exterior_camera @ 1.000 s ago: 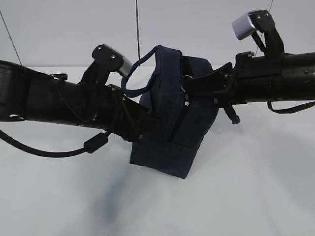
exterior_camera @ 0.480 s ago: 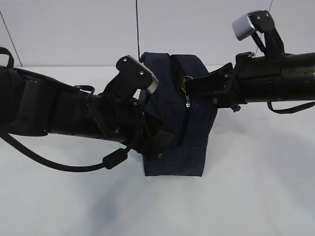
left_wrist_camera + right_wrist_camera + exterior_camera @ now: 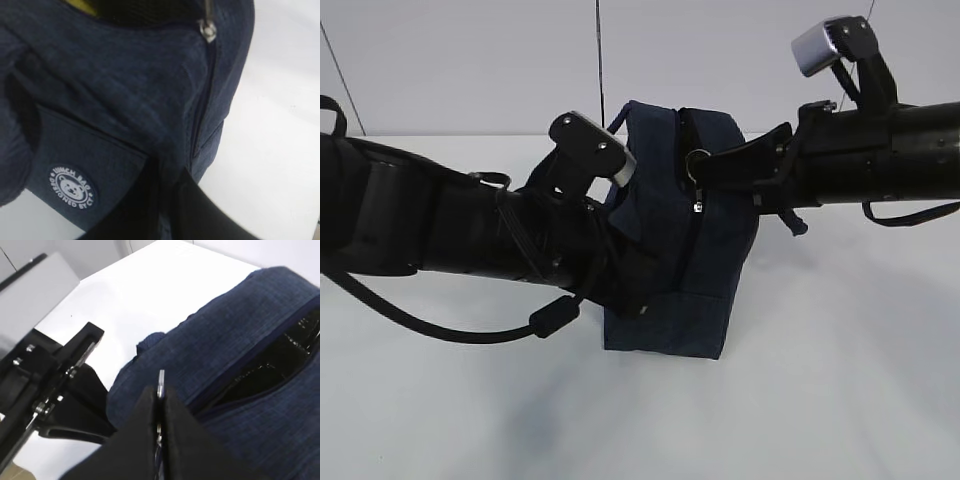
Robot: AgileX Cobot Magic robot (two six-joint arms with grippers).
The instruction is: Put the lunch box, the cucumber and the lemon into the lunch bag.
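The navy lunch bag (image 3: 720,255) stands upright on the white table between both arms. My left gripper (image 3: 638,295) is shut on a fold of fabric low on the bag's side (image 3: 125,90), beside the round white logo (image 3: 71,187); in the left wrist view its jaws (image 3: 172,172) pinch the cloth. My right gripper (image 3: 705,170) is shut on the zipper's metal ring pull (image 3: 161,377). The top zipper is partly open (image 3: 280,365). A sliver of the yellow lemon (image 3: 82,5) shows inside the opening. The lunch box and the cucumber are hidden.
The white table (image 3: 840,400) runs back to a pale wall. A thick black cable (image 3: 470,335) loops under the left arm. One of the bag's loop handles (image 3: 798,225) hangs below the right arm. The left arm's gripper body (image 3: 55,390) shows beside the bag.
The left arm moved right against the bag and its gripper closed on the fabric. The bag, tilted a second ago, now stands level. The right gripper kept its hold.
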